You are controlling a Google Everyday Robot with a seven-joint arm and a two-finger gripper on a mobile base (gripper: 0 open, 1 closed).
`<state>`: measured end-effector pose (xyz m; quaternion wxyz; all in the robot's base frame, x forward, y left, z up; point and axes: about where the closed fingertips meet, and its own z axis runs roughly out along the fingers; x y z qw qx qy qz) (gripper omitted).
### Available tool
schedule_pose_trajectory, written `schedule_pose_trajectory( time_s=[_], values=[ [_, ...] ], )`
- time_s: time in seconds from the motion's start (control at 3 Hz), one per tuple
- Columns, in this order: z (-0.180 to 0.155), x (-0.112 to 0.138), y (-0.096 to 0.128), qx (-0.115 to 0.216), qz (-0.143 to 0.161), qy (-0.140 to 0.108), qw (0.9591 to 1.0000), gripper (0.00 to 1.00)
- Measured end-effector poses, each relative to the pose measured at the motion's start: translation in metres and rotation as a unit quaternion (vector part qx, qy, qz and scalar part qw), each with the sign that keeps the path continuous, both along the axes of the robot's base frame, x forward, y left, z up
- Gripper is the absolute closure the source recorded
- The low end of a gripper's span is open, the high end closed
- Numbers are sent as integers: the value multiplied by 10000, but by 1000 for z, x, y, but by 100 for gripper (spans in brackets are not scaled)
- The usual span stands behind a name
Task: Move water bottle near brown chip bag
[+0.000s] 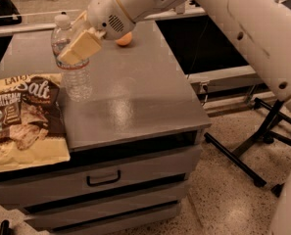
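Observation:
The water bottle (pixel 75 67), clear and ribbed with a white cap and a label band with a red stripe, stands upright on the grey cabinet top (pixel 130 97). My gripper (pixel 76 45) is shut on the water bottle around its upper part, its cream fingers (pixel 81 48) across the label. The brown chip bag (pixel 22 121), dark brown and yellow with white "Salt" lettering, lies flat at the front left and overhangs the cabinet's edge. The bottle stands just right of the bag's upper right corner.
An orange round fruit (pixel 124 39) lies at the back of the cabinet top, partly behind my wrist. The cabinet has drawers (pixel 103 177) below. A black stand's legs (pixel 253 151) spread on the speckled floor to the right.

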<state>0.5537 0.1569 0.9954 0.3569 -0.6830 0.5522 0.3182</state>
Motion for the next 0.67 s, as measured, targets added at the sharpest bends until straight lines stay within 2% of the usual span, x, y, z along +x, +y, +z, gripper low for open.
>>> schedule_pose_trajectory(
  time_s=[0.33,0.67],
  values=[
    [-13,-3,0,90,44,-71,9999,100],
    [-41,-4,-3,186,110,-218,9995,100]
  ],
)
